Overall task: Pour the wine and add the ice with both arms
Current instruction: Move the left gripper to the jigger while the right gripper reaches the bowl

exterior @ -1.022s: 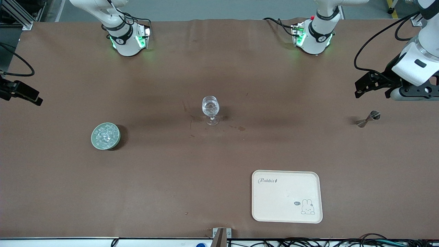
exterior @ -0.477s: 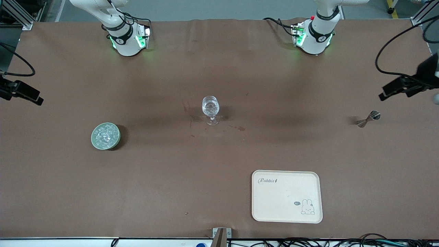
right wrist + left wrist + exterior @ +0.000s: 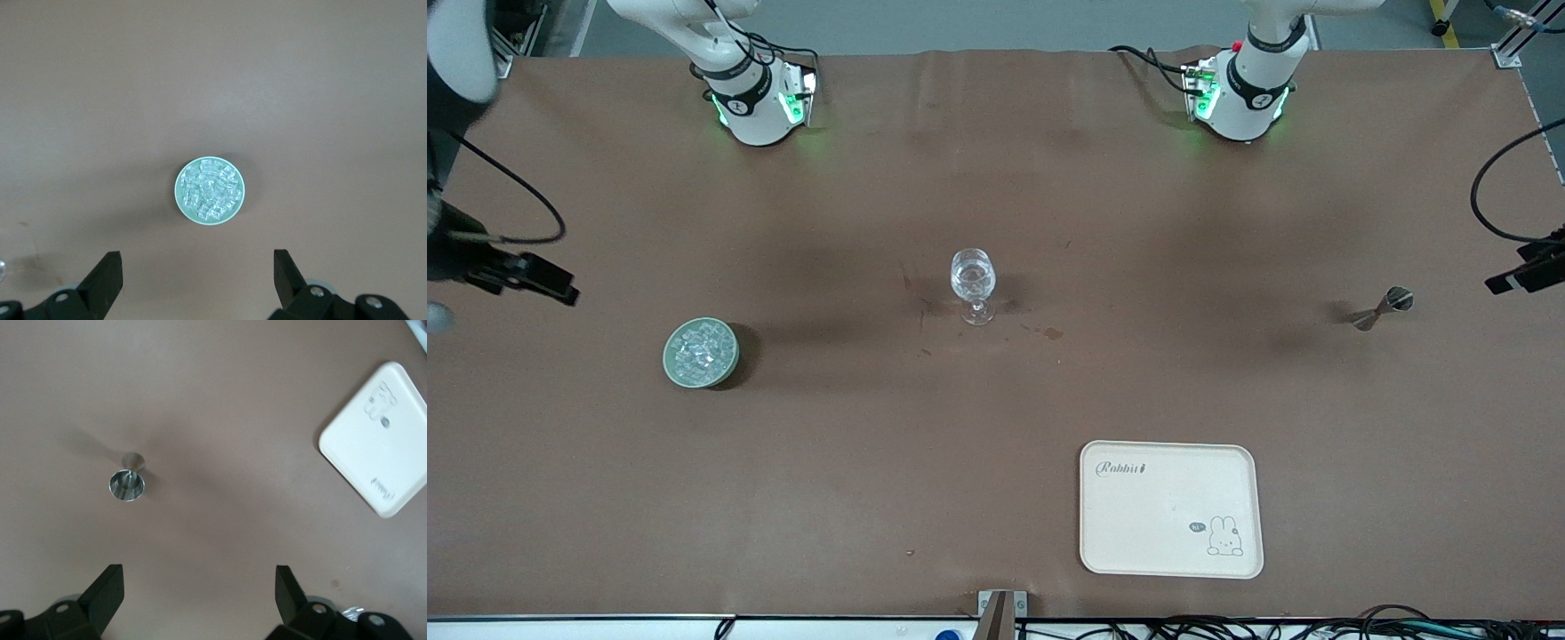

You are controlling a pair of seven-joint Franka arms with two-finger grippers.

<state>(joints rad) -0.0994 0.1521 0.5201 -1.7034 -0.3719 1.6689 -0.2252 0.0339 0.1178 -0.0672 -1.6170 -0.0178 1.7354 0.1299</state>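
A clear stemmed glass (image 3: 972, 284) stands at the table's middle. A round pale-green dish (image 3: 701, 353) holding several small clear ice cubes (image 3: 698, 348) sits toward the right arm's end. In the right wrist view the dish (image 3: 181, 200) and ice (image 3: 211, 189) lie ahead of my right gripper (image 3: 197, 275), which is open and empty, high over the table. A small metal measuring cup (image 3: 1383, 308) stands toward the left arm's end; it also shows in the left wrist view (image 3: 127, 484). My left gripper (image 3: 198, 593) is open and empty, high above the cup.
A cream tray (image 3: 1171, 508) with a rabbit drawing lies near the front camera's edge, toward the left arm's end; it also shows in the left wrist view (image 3: 380, 440). The two green-lit arm bases (image 3: 760, 102) stand along the edge farthest from the front camera.
My left gripper has swung outward toward the table's end, away from the measuring cup. My right gripper has shifted slightly toward the dish. Nothing on the table moved.
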